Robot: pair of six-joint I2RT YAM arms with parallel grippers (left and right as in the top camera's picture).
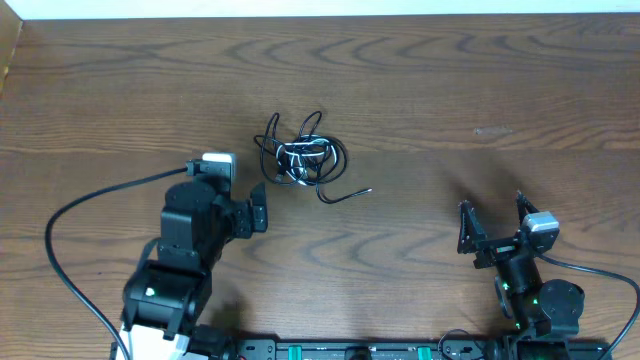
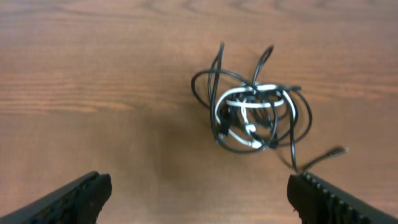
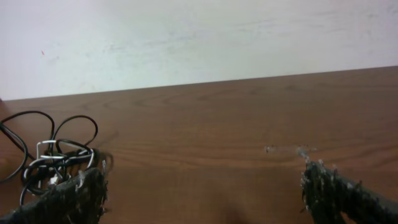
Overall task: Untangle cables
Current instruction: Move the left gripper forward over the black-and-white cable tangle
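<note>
Ahead of the left tool (image 2: 199,185) lie tangled cables (image 2: 255,115)

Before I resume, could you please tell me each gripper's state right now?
Left gripper: open, holding nothing.
Right gripper: open, holding nothing.

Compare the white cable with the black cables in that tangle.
The white cable is wound tightly at the knot's core; the black cables loop wider around it. One of the black cables trails a loose end onto the table; the white cable shows no end outside the knot. Both are thin cords, tangled in one bundle.
</note>
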